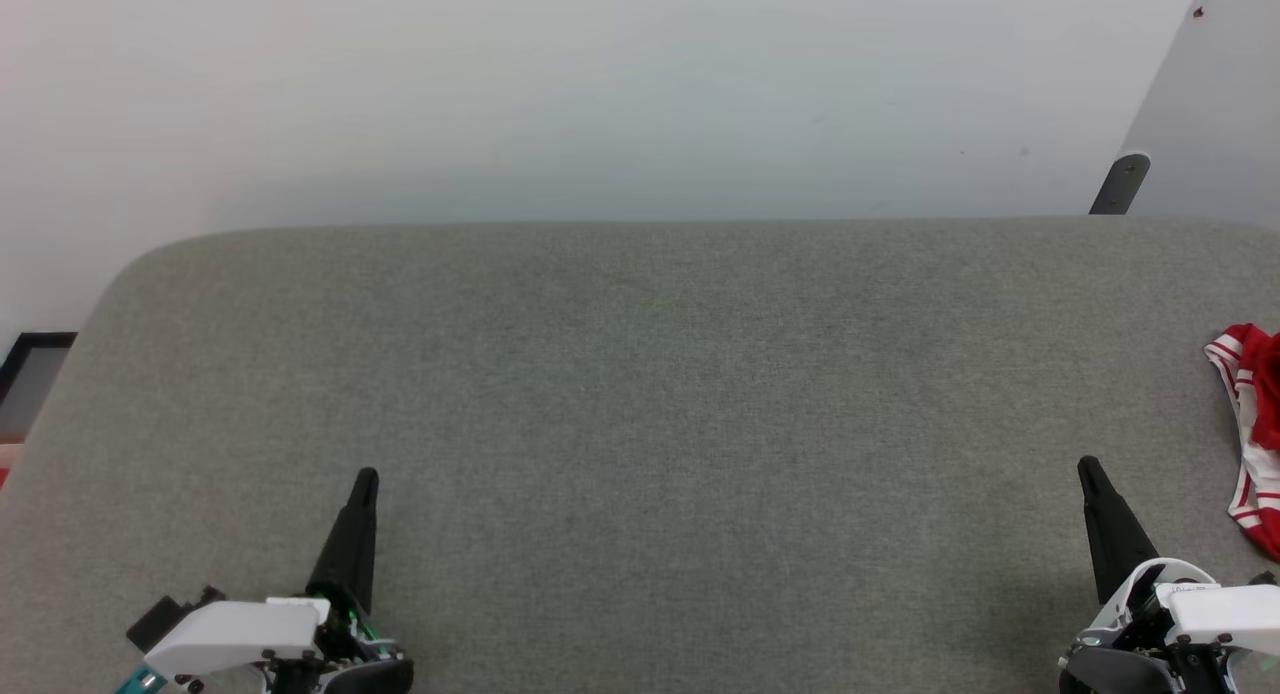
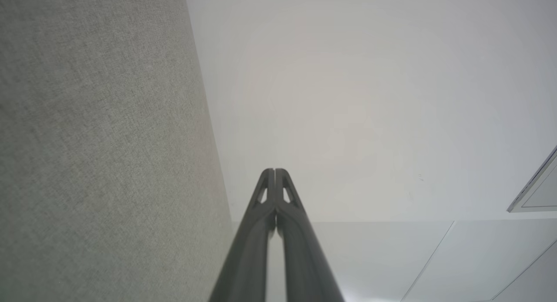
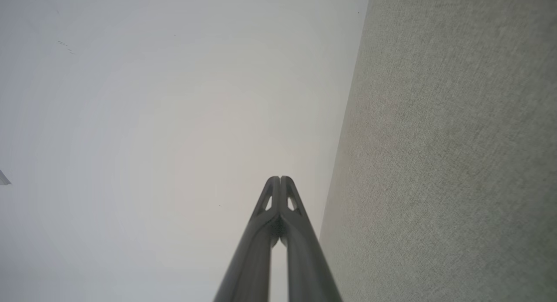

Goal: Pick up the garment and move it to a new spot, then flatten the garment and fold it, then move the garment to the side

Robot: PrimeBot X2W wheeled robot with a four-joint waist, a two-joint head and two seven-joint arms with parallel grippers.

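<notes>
Both grippers are clenched empty; the garment runs down the frame's right edge, near the right gripper, well apart from the left gripper.

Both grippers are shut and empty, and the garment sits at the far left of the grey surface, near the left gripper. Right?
Not quite: the garment sits at the far right, near the right gripper, as the head view shows. The rest holds.
</notes>
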